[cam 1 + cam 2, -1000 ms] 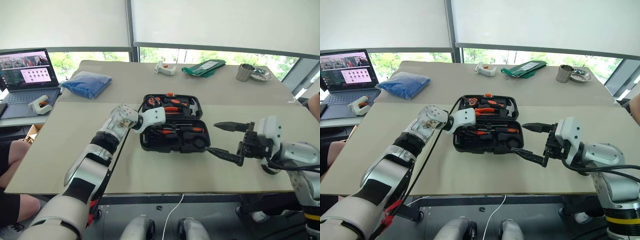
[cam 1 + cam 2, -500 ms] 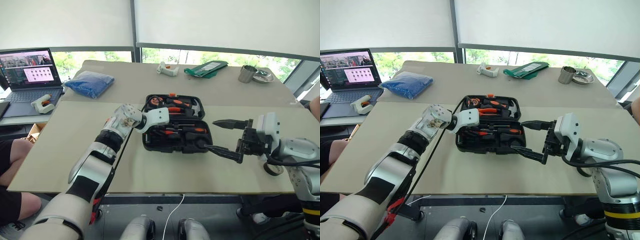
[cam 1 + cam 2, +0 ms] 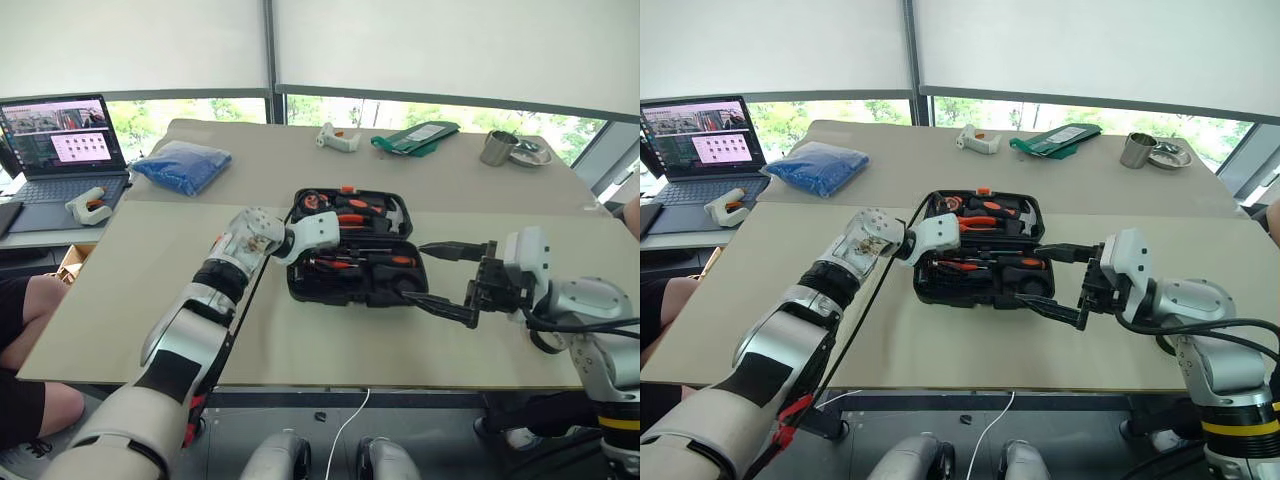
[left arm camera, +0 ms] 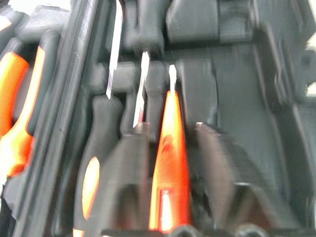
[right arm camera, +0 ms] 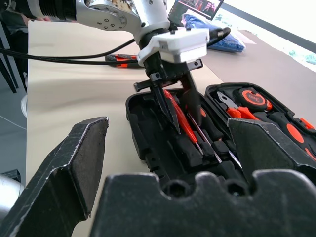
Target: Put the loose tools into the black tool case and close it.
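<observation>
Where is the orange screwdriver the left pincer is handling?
The orange screwdriver lies between the left pincer fingers, in the near half of the open black tool case, beside another screwdriver.

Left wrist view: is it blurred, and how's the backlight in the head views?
Left wrist view: soft and smeared, worst near the fingers, though the orange screwdriver between them and the black tool case recesses stay readable. Left eye view: the strip of window under the blinds is blown out bright, but the table is evenly lit. Right wrist view: sharp on the left gripper.
</observation>
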{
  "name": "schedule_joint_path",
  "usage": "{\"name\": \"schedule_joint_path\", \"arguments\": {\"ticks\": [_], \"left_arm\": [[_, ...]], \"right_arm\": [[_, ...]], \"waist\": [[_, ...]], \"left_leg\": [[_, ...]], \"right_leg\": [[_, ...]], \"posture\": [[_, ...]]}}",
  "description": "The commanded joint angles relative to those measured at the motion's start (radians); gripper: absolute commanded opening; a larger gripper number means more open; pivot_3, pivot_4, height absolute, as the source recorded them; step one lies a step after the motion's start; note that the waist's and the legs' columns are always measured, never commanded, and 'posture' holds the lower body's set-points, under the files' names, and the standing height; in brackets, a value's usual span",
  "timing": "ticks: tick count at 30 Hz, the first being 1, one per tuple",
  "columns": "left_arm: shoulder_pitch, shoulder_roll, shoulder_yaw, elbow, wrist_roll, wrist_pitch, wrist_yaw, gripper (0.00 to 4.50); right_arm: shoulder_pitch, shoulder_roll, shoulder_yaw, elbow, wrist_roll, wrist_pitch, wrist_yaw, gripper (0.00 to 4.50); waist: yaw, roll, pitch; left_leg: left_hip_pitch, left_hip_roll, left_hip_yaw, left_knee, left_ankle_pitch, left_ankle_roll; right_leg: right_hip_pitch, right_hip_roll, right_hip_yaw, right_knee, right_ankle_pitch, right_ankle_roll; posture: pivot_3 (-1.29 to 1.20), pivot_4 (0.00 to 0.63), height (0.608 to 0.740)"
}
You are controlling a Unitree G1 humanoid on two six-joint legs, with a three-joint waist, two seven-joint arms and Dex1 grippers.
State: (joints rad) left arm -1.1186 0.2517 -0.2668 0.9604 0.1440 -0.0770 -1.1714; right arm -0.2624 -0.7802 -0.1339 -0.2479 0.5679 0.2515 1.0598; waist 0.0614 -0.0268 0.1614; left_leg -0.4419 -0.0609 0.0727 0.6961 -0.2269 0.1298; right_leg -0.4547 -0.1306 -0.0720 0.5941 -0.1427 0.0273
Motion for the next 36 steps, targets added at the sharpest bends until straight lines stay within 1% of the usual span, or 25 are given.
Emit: {"name": "schedule_joint_path", "arguments": {"ticks": [1, 5, 7, 10, 13, 15, 16, 17, 24, 30, 36], "left_arm": [[0.006, -0.004, 0.107, -0.038, -0.129, -0.102, -0.029, 3.09], [0.021, 0.020, 0.186, -0.043, -0.215, -0.131, -0.066, 3.09], [0.037, 0.064, 0.200, -0.026, -0.215, -0.130, -0.073, 3.09], [0.058, 0.116, 0.207, 0.008, -0.199, -0.139, -0.051, 2.36], [0.088, 0.149, 0.204, 0.026, -0.187, -0.165, -0.046, 1.22], [0.106, 0.155, 0.204, 0.030, -0.185, -0.166, -0.040, 0.51], [0.114, 0.153, 0.203, 0.030, -0.184, -0.169, -0.033, 0.08], [0.120, 0.151, 0.200, 0.030, -0.181, -0.172, -0.027, 0.01], [0.134, 0.135, 0.161, 0.048, -0.121, -0.158, 0.058, 0.01], [0.161, 0.139, 0.140, 0.016, -0.116, -0.126, 0.009, 0.01], [0.198, 0.123, 0.139, -0.037, -0.125, -0.117, 0.017, 0.01]], "right_arm": [[-0.005, 0.003, -0.017, -0.023, 0.002, -0.001, -0.004, 4.50], [-0.004, 0.009, -0.010, -0.025, 0.002, -0.001, -0.004, 4.50], [-0.001, 0.014, -0.006, -0.028, 0.000, -0.001, -0.006, 4.50], [0.004, 0.019, -0.004, -0.032, 0.000, -0.001, -0.009, 4.50], [0.012, 0.022, -0.007, -0.036, 0.001, -0.001, -0.012, 4.50], [0.016, 0.025, -0.008, -0.037, 0.001, 0.000, -0.014, 4.50], [0.018, 0.026, -0.009, -0.038, 0.001, 0.000, -0.015, 4.50], [0.019, 0.027, -0.009, -0.037, 0.000, 0.000, -0.017, 4.50], [0.022, 0.030, -0.004, -0.042, 0.000, 0.007, -0.030, 4.50], [0.027, 0.031, -0.004, -0.041, 0.002, 0.008, -0.033, 4.50], [0.035, 0.042, -0.001, -0.028, -0.005, -0.008, -0.032, 4.50]], "waist": [[-0.004, 0.000, 0.000], [-0.018, 0.000, 0.000], [-0.021, 0.000, 0.000], [-0.028, 0.000, 0.000], [-0.025, 0.000, 0.000], [-0.019, 0.000, 0.000], [-0.017, 0.000, 0.000], [-0.015, 0.000, 0.000], [-0.018, 0.000, 0.000], [-0.022, 0.001, 0.000], [-0.022, 0.001, 0.000]], "left_leg": [[0.000, 0.000, 0.000, 0.000, 0.000, 0.000], [-0.001, 0.000, 0.000, -0.001, 0.001, -0.002], [-0.001, 0.001, 0.000, -0.001, 0.001, -0.002], [0.000, 0.001, 0.001, -0.001, 0.002, -0.003], [0.000, 0.001, 0.001, -0.001, 0.002, -0.004], [0.000, 0.000, 0.001, -0.001, 0.002, -0.004], [0.000, 0.000, 0.001, 0.000, 0.002, -0.004], [0.000, 0.000, 0.001, 0.000, 0.002, -0.004], [0.000, -0.001, 0.001, 0.000, 0.002, -0.004], [0.000, 0.000, 0.001, -0.001, 0.002, -0.004], [0.000, 0.000, 0.001, -0.001, 0.002, -0.004]], "right_leg": [[0.000, 0.000, 0.000, 0.000, 0.000, 0.000], [-0.001, 0.001, 0.001, 0.000, 0.000, 0.000], [0.000, 0.001, 0.000, 0.001, 0.000, -0.001], [0.001, 0.001, 0.000, 0.001, 0.001, -0.001], [-0.001, 0.001, 0.000, 0.002, 0.001, -0.001], [-0.001, 0.001, 0.000, 0.001, 0.001, -0.001], [-0.001, 0.001, 0.000, 0.001, 0.001, -0.001], [-0.001, 0.001, 0.000, 0.001, 0.001, 0.000], [-0.001, 0.001, 0.000, 0.000, 0.002, 0.001], [-0.001, 0.001, 0.000, 0.001, 0.002, 0.001], [-0.001, 0.001, 0.000, 0.001, 0.002, 0.001]], "posture": [[0.00, 0.150, 0.740], [0.00, 0.150, 0.740], [0.00, 0.150, 0.740], [0.00, 0.150, 0.740], [0.00, 0.150, 0.740], [0.00, 0.150, 0.740], [0.00, 0.150, 0.740], [0.00, 0.150, 0.740], [0.00, 0.150, 0.740], [0.00, 0.150, 0.740], [0.00, 0.150, 0.740]]}}
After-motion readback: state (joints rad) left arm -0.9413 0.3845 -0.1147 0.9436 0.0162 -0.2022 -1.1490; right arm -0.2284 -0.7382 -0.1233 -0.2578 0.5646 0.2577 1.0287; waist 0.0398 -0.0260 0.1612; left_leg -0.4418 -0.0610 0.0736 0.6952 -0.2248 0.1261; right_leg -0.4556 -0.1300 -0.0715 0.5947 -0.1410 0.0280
